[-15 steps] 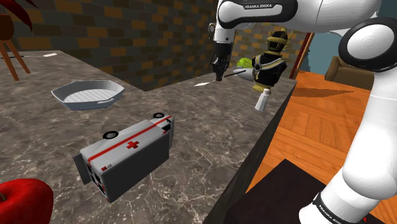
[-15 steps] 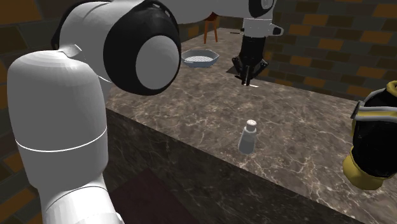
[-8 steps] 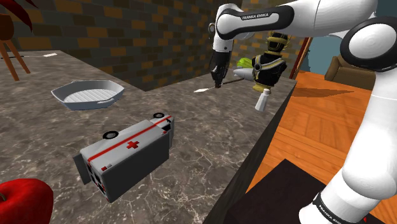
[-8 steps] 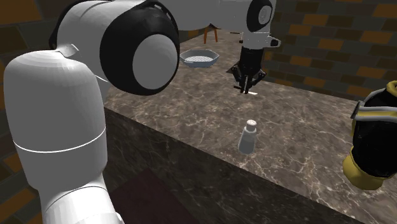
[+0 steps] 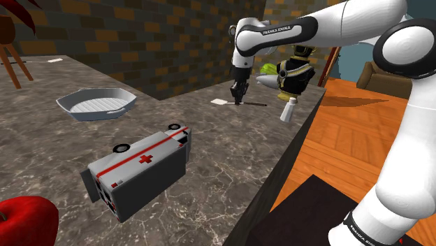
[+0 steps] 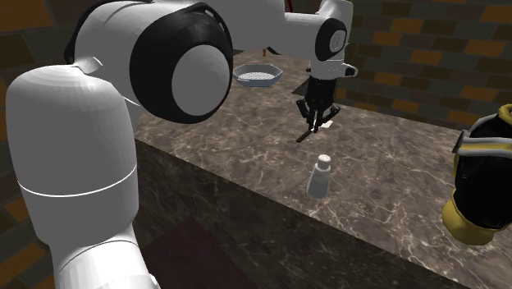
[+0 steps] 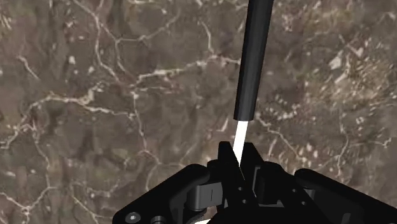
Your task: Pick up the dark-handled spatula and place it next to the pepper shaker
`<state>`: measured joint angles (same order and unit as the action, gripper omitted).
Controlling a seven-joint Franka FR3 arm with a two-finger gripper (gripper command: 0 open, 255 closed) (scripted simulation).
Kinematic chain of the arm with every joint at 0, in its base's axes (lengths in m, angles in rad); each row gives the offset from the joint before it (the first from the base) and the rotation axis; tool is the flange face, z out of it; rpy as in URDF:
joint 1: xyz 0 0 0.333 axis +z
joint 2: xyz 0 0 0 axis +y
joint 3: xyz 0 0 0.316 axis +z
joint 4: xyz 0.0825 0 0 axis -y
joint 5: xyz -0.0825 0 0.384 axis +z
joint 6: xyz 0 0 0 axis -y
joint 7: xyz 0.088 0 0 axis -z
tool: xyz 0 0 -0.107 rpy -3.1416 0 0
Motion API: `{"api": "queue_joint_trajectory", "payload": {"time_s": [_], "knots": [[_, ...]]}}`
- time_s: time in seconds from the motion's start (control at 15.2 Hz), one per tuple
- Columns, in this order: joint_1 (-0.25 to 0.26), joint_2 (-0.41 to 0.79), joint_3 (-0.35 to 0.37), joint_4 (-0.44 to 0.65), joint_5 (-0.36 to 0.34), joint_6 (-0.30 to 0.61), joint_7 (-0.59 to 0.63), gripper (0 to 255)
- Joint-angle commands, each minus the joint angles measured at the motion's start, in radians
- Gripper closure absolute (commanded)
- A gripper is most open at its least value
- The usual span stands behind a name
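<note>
On the marble desk (image 5: pixel 209 157), in the shoulder view, the gripper (image 5: pixel 237 98) is pinching the spatula (image 5: pixel 221 103) low over the surface. The white blade is pointing toward that view's left and the dark handle toward the pepper shaker (image 5: pixel 287 110), which is standing near the desk's edge, a little apart from the handle. A toy ambulance (image 5: pixel 140 171) is lying on its side nearer the camera.

In the second exterior view, the gripper (image 6: pixel 313 120) is holding the spatula (image 6: pixel 326 125) beyond the pepper shaker (image 6: pixel 321 176).

In the wrist view, the gripper (image 7: pixel 236 159) is clamping its two fingers (image 7: pixel 224 159) on the pale neck of the spatula (image 7: pixel 254 57), and the dark handle is stretching away over the marble.
</note>
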<state>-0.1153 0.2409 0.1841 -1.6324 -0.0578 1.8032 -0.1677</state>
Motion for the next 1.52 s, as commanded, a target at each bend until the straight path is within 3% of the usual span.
{"api": "queue_joint_trajectory", "payload": {"time_s": [0.0,0.59,0.66,0.99,1.25,1.45], "knots": [[0.0,0.006,0.0,-0.02,-0.001,0.026,0.001,255],[0.0,0.008,0.0,-0.029,-0.002,0.037,0.002,255],[0.0,0.008,0.0,-0.029,-0.002,0.037,0.002,0],[0.0,0.008,0.0,-0.029,-0.002,0.037,0.002,0],[0.004,0.008,0.002,0.099,-0.001,-0.09,0.0,0],[0.004,0.008,0.002,0.099,-0.001,-0.09,0.0,0]]}}
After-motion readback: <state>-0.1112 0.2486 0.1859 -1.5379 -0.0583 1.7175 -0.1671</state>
